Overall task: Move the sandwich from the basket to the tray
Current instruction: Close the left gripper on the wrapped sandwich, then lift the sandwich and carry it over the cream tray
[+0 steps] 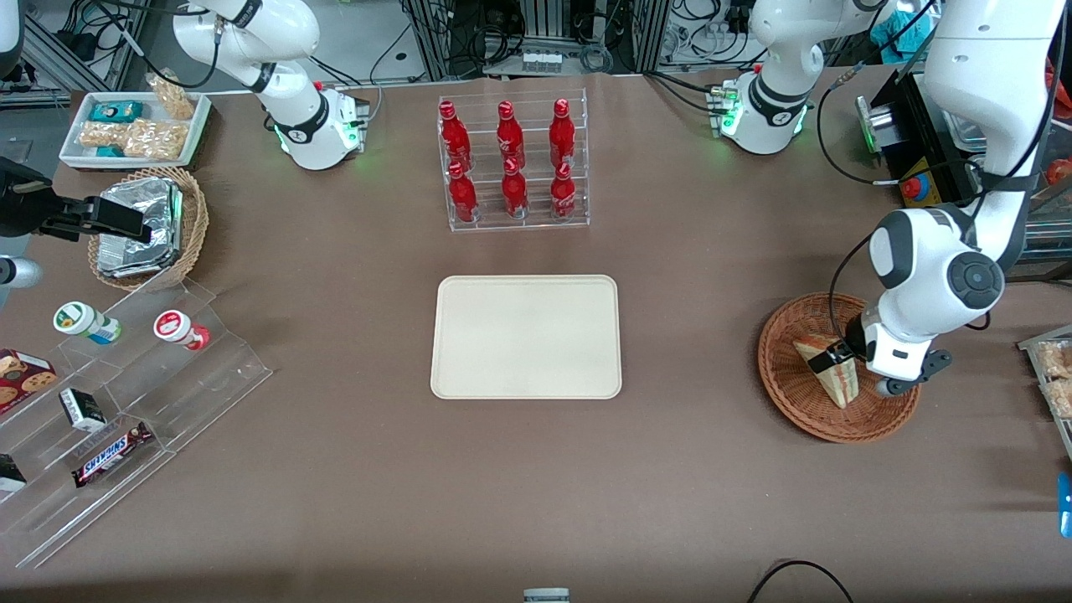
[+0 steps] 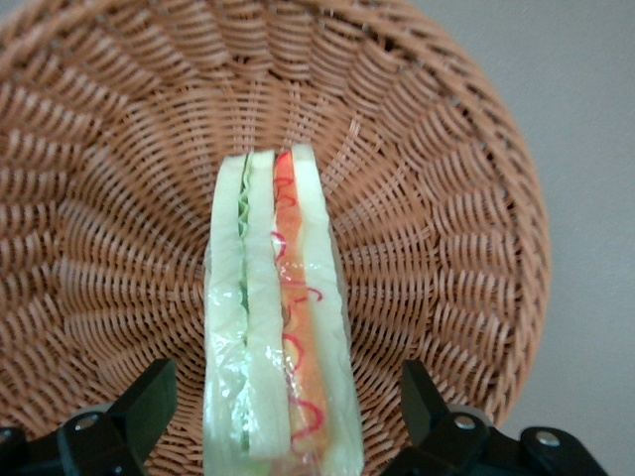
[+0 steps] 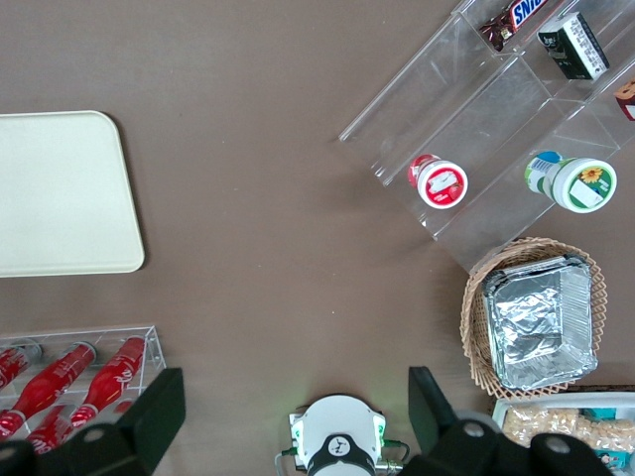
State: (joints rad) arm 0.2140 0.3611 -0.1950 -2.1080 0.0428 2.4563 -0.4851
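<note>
The sandwich point(image 1: 840, 383) is a clear-wrapped wedge of pale bread with green and red-orange filling. It lies in the shallow reddish-brown wicker basket point(image 1: 787, 395) toward the working arm's end of the table. My left gripper point(image 1: 837, 357) is above the basket and stands open. In the left wrist view its dark fingers point(image 2: 149, 399) straddle the sandwich point(image 2: 278, 327) with a gap on each side, over the basket's weave point(image 2: 119, 198). The cream-beige tray point(image 1: 526, 337) lies bare at the table's middle, also showing in the right wrist view point(image 3: 60, 193).
A clear rack of red bottles point(image 1: 512, 163) stands farther from the front camera than the tray. Toward the parked arm's end are a tan basket with foil packets point(image 1: 142, 226), a white bin of snacks point(image 1: 134, 126) and acrylic steps point(image 1: 126, 394) holding cups and bars.
</note>
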